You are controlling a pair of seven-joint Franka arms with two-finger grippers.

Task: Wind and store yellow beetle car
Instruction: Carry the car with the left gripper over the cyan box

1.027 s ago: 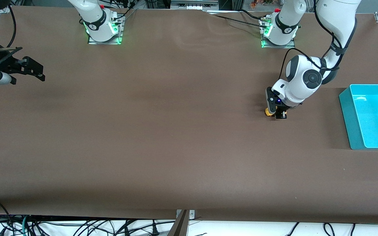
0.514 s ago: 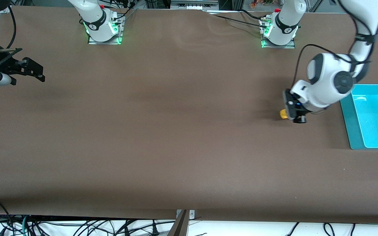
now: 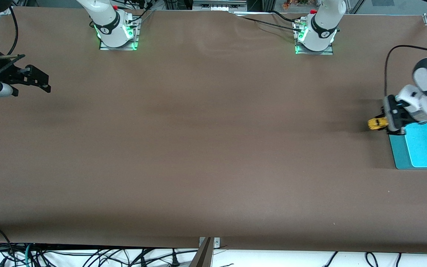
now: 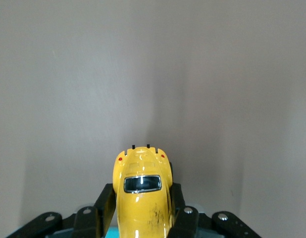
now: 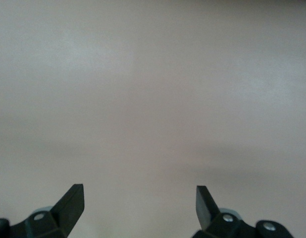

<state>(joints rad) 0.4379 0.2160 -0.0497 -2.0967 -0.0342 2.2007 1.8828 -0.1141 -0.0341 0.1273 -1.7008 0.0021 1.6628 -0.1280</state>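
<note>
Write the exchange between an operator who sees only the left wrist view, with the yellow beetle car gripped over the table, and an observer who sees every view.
Operator: My left gripper is shut on the yellow beetle car, with mostly brown table in view. Where is the bin?
Observer: The teal bin sits at the left arm's end of the table. Your gripper hangs about over its rim, and the car points out over the table.
Operator: What is the other arm doing?
Observer: It waits over its own end of the table, and the right gripper is open and holds nothing.
</note>
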